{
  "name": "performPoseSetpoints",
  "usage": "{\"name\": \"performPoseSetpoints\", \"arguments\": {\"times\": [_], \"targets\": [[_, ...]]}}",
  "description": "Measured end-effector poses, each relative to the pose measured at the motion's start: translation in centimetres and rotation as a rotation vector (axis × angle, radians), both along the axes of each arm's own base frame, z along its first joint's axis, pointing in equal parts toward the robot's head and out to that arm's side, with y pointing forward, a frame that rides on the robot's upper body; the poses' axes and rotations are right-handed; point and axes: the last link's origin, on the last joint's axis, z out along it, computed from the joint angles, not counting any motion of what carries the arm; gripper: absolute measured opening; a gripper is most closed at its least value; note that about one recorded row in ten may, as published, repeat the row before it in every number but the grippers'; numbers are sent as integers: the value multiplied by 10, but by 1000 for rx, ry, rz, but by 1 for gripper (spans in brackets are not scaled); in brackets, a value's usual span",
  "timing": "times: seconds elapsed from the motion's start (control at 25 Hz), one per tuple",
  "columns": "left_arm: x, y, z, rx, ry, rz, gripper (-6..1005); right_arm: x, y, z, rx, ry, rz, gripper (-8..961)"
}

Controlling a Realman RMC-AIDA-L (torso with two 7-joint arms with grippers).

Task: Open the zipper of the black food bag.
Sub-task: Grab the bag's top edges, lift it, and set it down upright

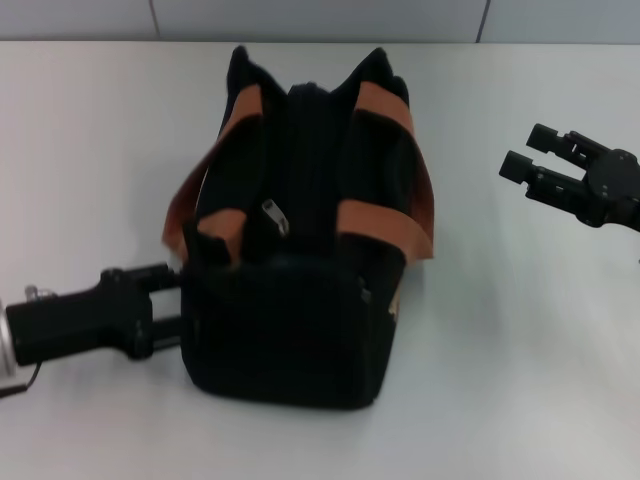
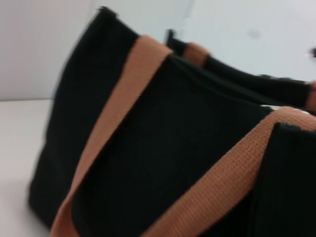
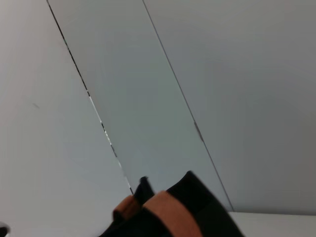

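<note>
Left gripper (image 1: 172, 297) sits low at the left side of the table (image 1: 90, 150), its fingers spread and pressed against the bag (image 1: 300, 290) just ahead of it. The zipper (image 1: 274, 217) runs along the bag's top, silver pull beyond and above those fingertips. Right gripper (image 1: 530, 153) hovers open, well apart on the bag's other side.
</note>
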Motion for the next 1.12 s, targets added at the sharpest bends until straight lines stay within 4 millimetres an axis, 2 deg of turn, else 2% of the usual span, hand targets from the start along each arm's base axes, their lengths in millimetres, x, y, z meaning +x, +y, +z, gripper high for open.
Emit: {"name": "performPoseSetpoints", "arguments": {"times": [0.04,0.08,0.24,0.32,0.48,0.72,0.92,1.04,1.12], "targets": [[-1,11,-1,39,25,27,649,1,-2,-1,0,2,-6,828],[-1,11,-1,39,25,27,641,1,-2,-1,0,2,-6,828],[-3,33,-3,112,67,90,607,4,-5,-1,-1,4,-16,829],[-7,50,3,216,71,158,590,5,-6,-1,-4,10,-22,829],[-10,62,16,334,37,211,567,4,-7,-1,-8,16,-22,829],[-10,72,34,508,11,197,532,4,-7,-2,-14,23,-27,829],[-13,71,37,580,-32,227,337,3,-6,-1,-6,37,-31,829],[-15,64,39,571,-56,228,111,3,-6,-1,-9,41,-35,829],[-16,54,42,548,-95,228,114,3,-6,0,-9,45,-38,828]]}}
